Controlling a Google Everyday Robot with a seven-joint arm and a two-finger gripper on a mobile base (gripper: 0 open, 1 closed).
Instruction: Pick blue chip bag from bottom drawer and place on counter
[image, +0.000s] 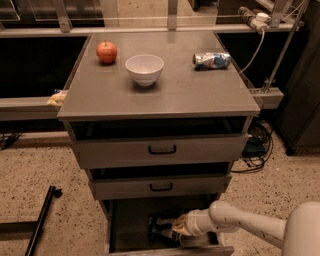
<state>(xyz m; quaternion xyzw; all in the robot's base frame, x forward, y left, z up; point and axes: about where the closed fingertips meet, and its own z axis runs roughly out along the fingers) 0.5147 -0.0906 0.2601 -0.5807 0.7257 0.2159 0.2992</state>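
The bottom drawer (125, 227) stands pulled open at the foot of the grey cabinet, its inside dark. A dark glossy shape inside it is the blue chip bag (159, 226); only part of it shows. My gripper (170, 231) reaches into the drawer from the right on the white arm (235, 222), right at the bag. The counter (200, 90) is the flat grey top of the cabinet.
On the counter are a red apple (106, 52) at the back left, a white bowl (144, 69) in the middle and a silver-and-blue can (212, 60) at the back right. Two upper drawers (161, 149) stand slightly open. A black bar (40, 220) lies on the floor, cables (257, 145) at right.
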